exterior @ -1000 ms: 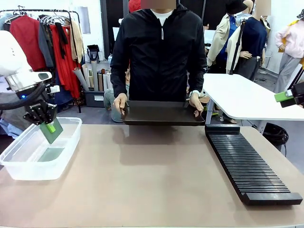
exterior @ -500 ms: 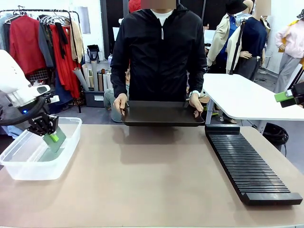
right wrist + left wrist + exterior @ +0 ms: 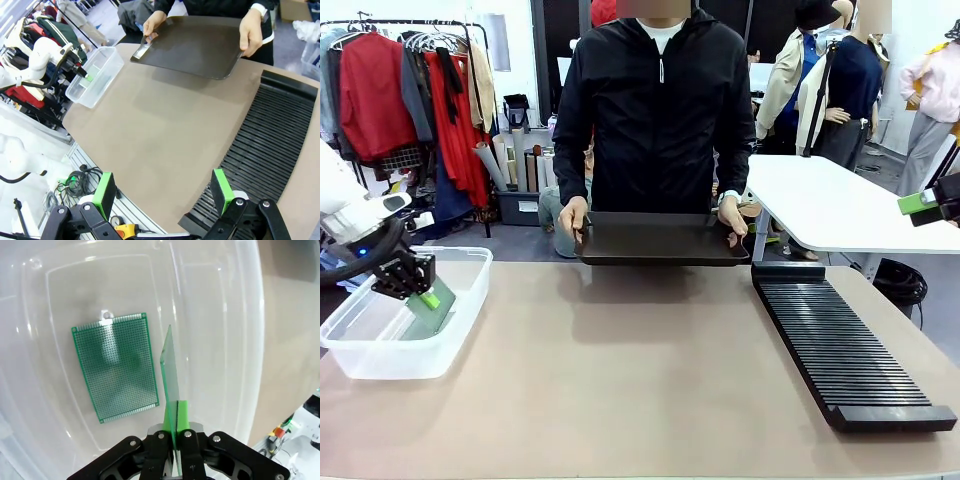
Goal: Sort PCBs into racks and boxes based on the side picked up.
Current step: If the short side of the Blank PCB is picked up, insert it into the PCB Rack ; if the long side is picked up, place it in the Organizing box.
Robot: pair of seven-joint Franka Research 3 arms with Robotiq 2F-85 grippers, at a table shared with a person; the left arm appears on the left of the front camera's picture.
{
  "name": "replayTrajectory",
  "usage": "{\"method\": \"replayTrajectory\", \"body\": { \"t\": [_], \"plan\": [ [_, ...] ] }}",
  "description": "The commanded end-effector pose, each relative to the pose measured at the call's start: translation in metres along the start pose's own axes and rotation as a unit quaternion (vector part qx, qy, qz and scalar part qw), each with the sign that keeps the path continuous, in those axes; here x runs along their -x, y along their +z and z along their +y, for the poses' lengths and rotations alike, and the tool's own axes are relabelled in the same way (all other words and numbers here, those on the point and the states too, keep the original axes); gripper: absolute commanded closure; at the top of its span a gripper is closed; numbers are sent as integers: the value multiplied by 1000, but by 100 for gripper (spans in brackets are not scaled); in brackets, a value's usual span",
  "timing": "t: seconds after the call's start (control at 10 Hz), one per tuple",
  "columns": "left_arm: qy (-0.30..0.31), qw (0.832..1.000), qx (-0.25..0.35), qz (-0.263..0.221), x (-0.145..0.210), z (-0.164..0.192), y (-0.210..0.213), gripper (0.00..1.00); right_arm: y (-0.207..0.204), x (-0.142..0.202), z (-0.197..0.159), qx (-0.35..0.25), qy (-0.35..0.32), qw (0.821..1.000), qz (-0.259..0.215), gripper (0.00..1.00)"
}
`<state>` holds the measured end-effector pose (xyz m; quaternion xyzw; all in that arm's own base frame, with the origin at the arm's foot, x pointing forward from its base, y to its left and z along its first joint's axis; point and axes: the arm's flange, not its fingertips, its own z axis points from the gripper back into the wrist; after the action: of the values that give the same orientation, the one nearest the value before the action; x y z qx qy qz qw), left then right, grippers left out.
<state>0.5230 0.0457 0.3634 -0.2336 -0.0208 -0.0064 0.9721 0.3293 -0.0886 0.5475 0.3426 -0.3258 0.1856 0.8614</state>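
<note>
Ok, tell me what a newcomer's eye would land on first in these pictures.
First, the left gripper at the table's left end, shut on a green PCB held on edge inside the clear plastic box, above a second PCB lying flat on its bottom. Next, the person's hands holding a dark tray at the far edge. Then the long black slotted rack on the right.

Bare tabletop (image 3: 650, 370) between box (image 3: 360, 350) and rack (image 3: 840, 350), person's tray (image 3: 660, 240) blocking far edge
</note>
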Motion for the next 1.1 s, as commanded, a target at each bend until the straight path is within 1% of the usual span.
{"method": "replayTrajectory", "body": {
  "t": [0.0, 0.2, 0.3, 0.5, 0.7, 0.8, 0.9, 1.0],
  "plan": [
    [-1, 1000, 13, -9, -3, 10, -5, 100, -2, -2, -1, -10, 7, 1000, -14, 0],
    [1, 1000, 17, -10, -7, 14, -9, 100, -2, -2, -1, -10, 7, 1000, -14, 0],
    [2, 1000, 20, -10, -9, 16, -11, 90, -2, -2, -1, -10, 7, 1000, -14, 0],
    [5, 1000, 21, -8, -11, 17, -11, 54, -2, -2, -1, -10, 7, 1000, -14, 0],
    [9, 1000, 13, -6, -11, 17, -9, 15, -2, -2, -1, -10, 7, 1000, -14, 0],
    [15, 1000, 3, -2, -10, 16, -7, 0, -2, -2, -1, -10, 7, 1000, -14, 0],
    [22, 1000, -16, 3, -10, 12, 0, 0, -2, -2, -1, -10, 7, 1000, -14, 0],
    [28, 998, -49, 12, -9, 2, 12, 0, -2, -2, -1, -10, 7, 1000, -14, 0]
  ]
}}
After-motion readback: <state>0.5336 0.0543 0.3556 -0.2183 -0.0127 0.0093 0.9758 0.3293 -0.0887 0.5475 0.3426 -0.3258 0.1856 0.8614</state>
